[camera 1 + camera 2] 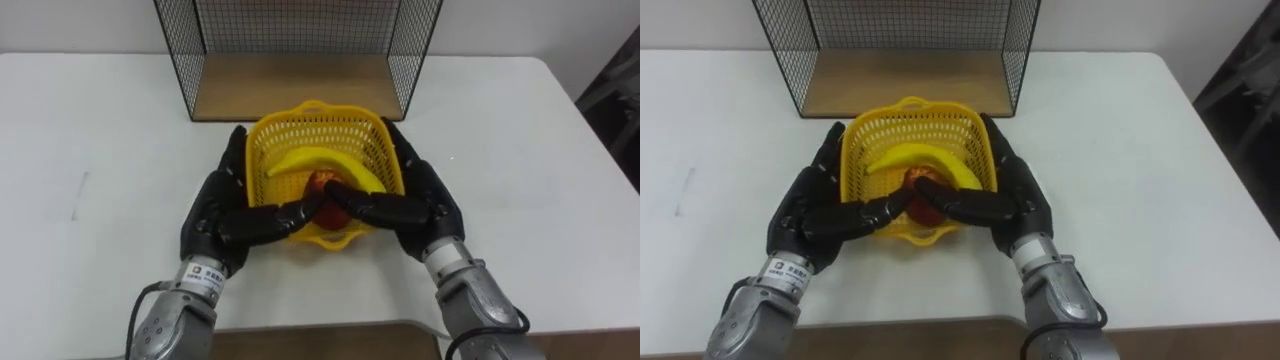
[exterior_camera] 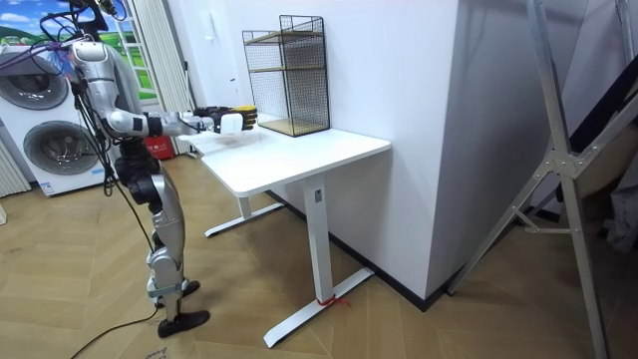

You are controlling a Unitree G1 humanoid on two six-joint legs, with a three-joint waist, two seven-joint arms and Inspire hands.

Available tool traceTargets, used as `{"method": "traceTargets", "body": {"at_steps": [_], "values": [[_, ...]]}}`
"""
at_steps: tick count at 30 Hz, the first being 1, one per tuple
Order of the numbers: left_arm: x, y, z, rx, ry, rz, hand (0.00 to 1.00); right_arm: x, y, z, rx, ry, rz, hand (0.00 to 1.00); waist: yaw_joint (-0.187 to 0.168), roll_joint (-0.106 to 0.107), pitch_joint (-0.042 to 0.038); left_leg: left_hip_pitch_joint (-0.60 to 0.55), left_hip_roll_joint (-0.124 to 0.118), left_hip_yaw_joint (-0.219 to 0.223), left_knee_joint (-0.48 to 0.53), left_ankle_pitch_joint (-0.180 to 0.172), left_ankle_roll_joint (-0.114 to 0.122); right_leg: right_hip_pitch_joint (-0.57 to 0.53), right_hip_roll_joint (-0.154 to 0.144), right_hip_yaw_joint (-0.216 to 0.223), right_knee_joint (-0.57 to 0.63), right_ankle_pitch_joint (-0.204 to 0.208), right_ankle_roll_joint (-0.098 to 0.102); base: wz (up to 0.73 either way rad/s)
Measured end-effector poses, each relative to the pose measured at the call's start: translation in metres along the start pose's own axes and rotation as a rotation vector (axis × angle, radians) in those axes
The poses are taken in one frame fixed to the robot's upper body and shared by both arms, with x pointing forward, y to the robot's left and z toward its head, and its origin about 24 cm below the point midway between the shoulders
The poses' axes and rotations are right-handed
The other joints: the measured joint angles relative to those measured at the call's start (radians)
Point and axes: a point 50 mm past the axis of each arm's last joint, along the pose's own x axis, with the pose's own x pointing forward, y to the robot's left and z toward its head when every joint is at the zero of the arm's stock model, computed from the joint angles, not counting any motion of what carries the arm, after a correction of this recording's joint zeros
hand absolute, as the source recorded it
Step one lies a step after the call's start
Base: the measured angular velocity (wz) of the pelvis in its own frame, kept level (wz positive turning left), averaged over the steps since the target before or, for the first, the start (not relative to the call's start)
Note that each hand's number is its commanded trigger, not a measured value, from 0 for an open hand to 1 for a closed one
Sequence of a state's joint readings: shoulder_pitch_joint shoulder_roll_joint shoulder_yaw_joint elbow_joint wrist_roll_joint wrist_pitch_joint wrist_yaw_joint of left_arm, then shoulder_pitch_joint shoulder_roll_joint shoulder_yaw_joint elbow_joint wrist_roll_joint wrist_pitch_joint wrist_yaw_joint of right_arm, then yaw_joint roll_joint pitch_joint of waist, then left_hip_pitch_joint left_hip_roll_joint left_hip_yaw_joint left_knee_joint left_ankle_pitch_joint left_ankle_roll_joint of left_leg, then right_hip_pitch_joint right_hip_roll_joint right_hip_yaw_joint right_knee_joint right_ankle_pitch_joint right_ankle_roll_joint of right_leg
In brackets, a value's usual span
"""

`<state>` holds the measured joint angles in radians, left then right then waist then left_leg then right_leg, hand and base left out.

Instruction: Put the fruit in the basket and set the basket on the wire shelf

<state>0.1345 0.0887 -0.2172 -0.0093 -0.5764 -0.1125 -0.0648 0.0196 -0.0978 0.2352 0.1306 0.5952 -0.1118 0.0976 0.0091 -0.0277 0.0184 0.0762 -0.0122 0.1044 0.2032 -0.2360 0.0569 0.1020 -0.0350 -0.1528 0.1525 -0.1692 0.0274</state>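
Basket [image 1: 300, 135]: yellow, seen on or just above the white bench [image 1: 100, 150]; which cannot be told. It is placed just before the open front of the wire shelf [image 1: 300, 85].
Fruit: a banana [image 1: 320, 165] and a red fruit [image 1: 335, 213] are contained in the basket.
Left hand [image 1: 215, 215]: open at the basket's left wall, thumb laid over the near rim.
Right hand [image 1: 430, 200]: open likewise at the right wall.
Robot: stood at the bench's long side, arms stretched forward.
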Motion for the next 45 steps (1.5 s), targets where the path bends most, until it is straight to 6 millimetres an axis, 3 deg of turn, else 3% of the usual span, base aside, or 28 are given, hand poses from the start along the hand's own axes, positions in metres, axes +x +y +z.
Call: {"method": "traceTargets", "body": {"at_steps": [6,13,27,29,32,34,35,37,39,40,41,42,43,44,45], "values": [[0.003,-0.003,0.007,0.001,-0.032,-0.001,0.0,0.001,0.003,0.0,0.004,-0.007,0.007,0.0,0.0,0.013,-0.0021,-0.003,0.0,0.002,0.0,0.0,0.0,-0.004,0.001,0.009,0.0,0.0,0.0,0.0],[0.007,-0.008,0.02,-0.01,-0.104,0.019,0.0,0.005,0.014,0.017,0.005,-0.094,0.049,0.0,0.0,0.023,-0.0073,-0.003,0.0,0.005,0.002,0.0,0.0,-0.004,0.0,0.01,0.0,0.0,0.0,0.0],[0.008,-0.01,0.028,-0.031,-0.161,0.054,0.0,0.011,0.022,0.025,0.002,-0.134,0.087,0.0,0.012,0.021,-0.0079,0.009,0.003,0.014,0.006,0.0,0.0,0.002,0.002,0.013,0.004,0.0,0.0,-0.02],[0.008,-0.01,0.028,-0.032,-0.162,0.054,0.0,0.011,0.022,0.024,0.008,-0.133,0.09,0.0,0.018,0.012,-0.0031,0.002,0.006,0.024,0.035,-0.001,-0.001,0.0,0.001,0.013,0.016,-0.002,-0.003,-0.12],[0.007,-0.009,0.028,-0.027,-0.162,0.056,0.0,0.009,0.021,0.022,0.031,-0.133,0.091,0.0,0.026,-0.005,0.0061,-0.036,0.027,0.031,0.171,-0.029,-0.032,-0.004,0.007,0.012,0.08,-0.028,-0.022,-0.03],[0.006,-0.007,0.027,-0.02,-0.16,0.062,0.0,0.009,0.023,0.021,0.035,-0.142,0.102,0.0,0.036,-0.009,0.0073,-0.116,0.058,0.035,0.368,-0.056,-0.045,-0.022,0.017,0.011,0.147,-0.074,-0.033,-0.14],[0.006,-0.006,0.027,-0.019,-0.158,0.063,0.0,0.008,0.022,0.02,0.035,-0.142,0.103,0.0,0.038,-0.008,0.0079,-0.138,0.067,0.035,0.418,-0.057,-0.045,-0.027,0.019,0.009,0.163,-0.084,-0.039,-0.18],[0.006,-0.006,0.024,-0.026,-0.148,0.07,0.0,0.007,0.021,0.018,0.022,-0.133,0.099,0.0,0.045,0.008,0.0103,-0.203,0.112,0.033,0.584,-0.051,-0.052,-0.025,0.034,0.01,0.195,-0.117,-0.062,-0.16],[0.006,-0.005,0.023,-0.027,-0.143,0.073,0.0,0.006,0.02,0.015,0.049,-0.124,0.088,0.0,0.049,-0.002,0.0144,-0.25,0.12,0.028,0.66,-0.023,-0.082,-0.016,0.033,0.017,0.209,-0.131,-0.073,0.07],[0.006,-0.006,0.023,-0.031,-0.145,0.069,0.0,0.005,0.018,0.015,0.063,-0.126,0.083,0.0,0.048,-0.002,0.0091,-0.273,0.119,0.027,0.586,-0.049,-0.079,-0.017,0.033,0.016,0.21,-0.134,-0.076,0.16],[0.007,-0.007,0.023,-0.039,-0.148,0.065,0.0,0.005,0.018,0.016,0.071,-0.129,0.082,0.0,0.048,-0.004,0.0101,-0.289,0.119,0.027,0.537,-0.054,-0.08,-0.019,0.033,0.015,0.212,-0.137,-0.076,0.13],[0.007,-0.008,0.024,-0.037,-0.151,0.065,0.0,0.005,0.017,0.016,0.081,-0.129,0.079,0.0,0.047,-0.008,0.0086,-0.328,0.117,0.024,0.432,-0.042,-0.088,-0.023,0.031,0.015,0.213,-0.144,-0.074,0.0],[0.007,-0.008,0.024,-0.032,-0.153,0.064,0.0,0.004,0.017,0.015,0.079,-0.125,0.078,0.0,0.053,-0.006,0.0011,-0.361,0.118,0.022,0.317,0.022,-0.085,-0.031,0.027,0.011,0.221,-0.152,-0.072,-0.15],[0.007,-0.008,0.024,-0.032,-0.155,0.065,0.0,0.004,0.017,0.014,0.08,-0.121,0.08,0.0,0.059,-0.008,-0.0013,-0.369,0.116,0.022,0.289,0.067,-0.083,-0.035,0.022,0.014,0.229,-0.161,-0.07,-0.13],[0.007,-0.007,0.025,-0.026,-0.156,0.066,0.0,0.004,0.018,0.013,0.078,-0.117,0.088,0.0,0.058,-0.011,-0.012,-0.365,0.099,0.017,0.263,0.109,-0.066,-0.035,0.012,0.013,0.233,-0.175,-0.056,0.0]]}}
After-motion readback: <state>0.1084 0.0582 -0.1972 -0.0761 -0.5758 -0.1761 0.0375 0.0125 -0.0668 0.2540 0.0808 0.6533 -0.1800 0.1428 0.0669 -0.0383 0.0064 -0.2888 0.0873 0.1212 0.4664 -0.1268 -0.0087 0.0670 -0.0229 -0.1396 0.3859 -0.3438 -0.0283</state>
